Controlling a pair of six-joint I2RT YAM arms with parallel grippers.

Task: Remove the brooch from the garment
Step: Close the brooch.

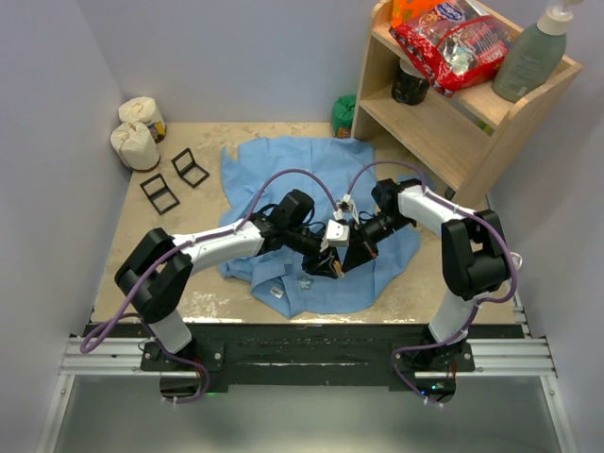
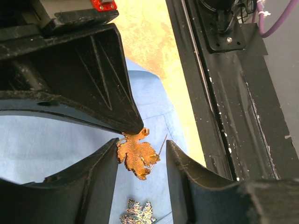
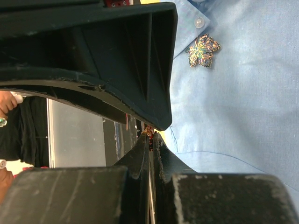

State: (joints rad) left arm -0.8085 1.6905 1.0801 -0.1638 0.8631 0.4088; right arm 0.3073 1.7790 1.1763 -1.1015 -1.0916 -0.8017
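The garment (image 1: 274, 170), a light-blue shirt, lies spread on the table. An orange leaf-shaped brooch (image 2: 136, 155) hangs above the cloth with its thin pin sticking out to the right. My right gripper (image 3: 150, 137) is shut on the brooch's top edge, and its black tip (image 2: 128, 122) shows in the left wrist view. My left gripper (image 2: 142, 149) is open, one finger on each side of the brooch; the left finger (image 2: 100, 172) is at the leaf's edge, with a gap on the right. Both grippers meet over the shirt's front part (image 1: 340, 253).
A second, iridescent leaf brooch (image 3: 203, 50) sits on the shirt beside a white button (image 3: 199, 22). A wooden shelf (image 1: 444, 132) with a snack bag and bottle stands back right. Two white bags (image 1: 137, 142) and two black stands (image 1: 175, 179) sit back left. The black base rail (image 2: 233, 93) runs nearby.
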